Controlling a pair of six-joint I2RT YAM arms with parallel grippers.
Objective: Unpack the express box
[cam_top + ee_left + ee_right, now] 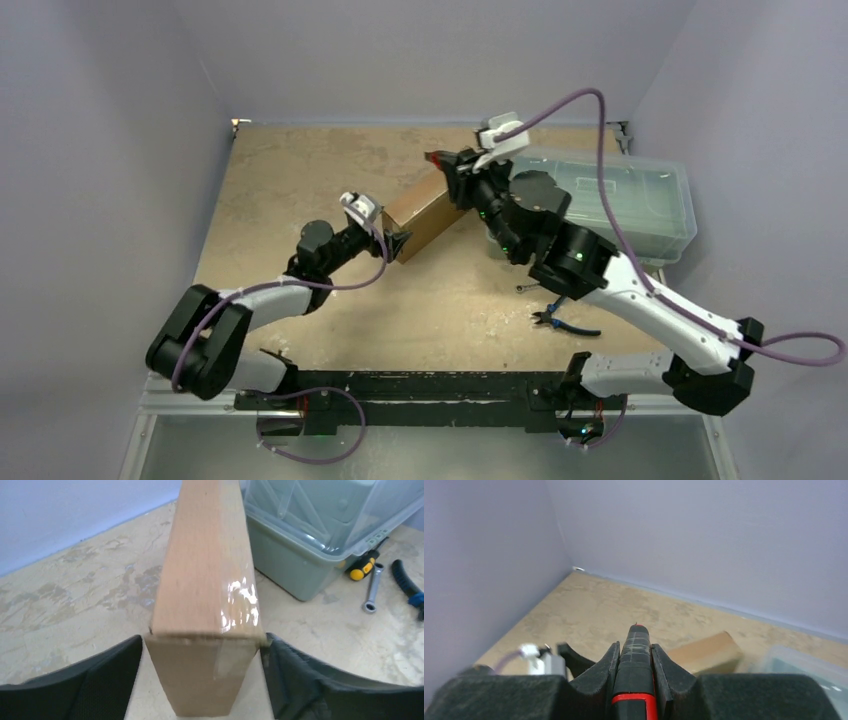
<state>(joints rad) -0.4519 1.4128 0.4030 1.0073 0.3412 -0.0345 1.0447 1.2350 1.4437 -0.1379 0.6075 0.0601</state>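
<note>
You are looking at the express box (205, 580) standing on a long edge on the table (75, 605). Its taped near end is sitting between the fingers (105, 680) of your left gripper (202, 642). They are flanking it right at both faces, and you cannot tell whether they are pressing. The box is looking closed, so nothing inside is showing. Your right gripper (636, 652) is clamping a black-and-red tool (634, 680) near the box's far end. Just beside the box, the clear bin (300, 565) is sitting lidded, with only pale shapes showing through.
</note>
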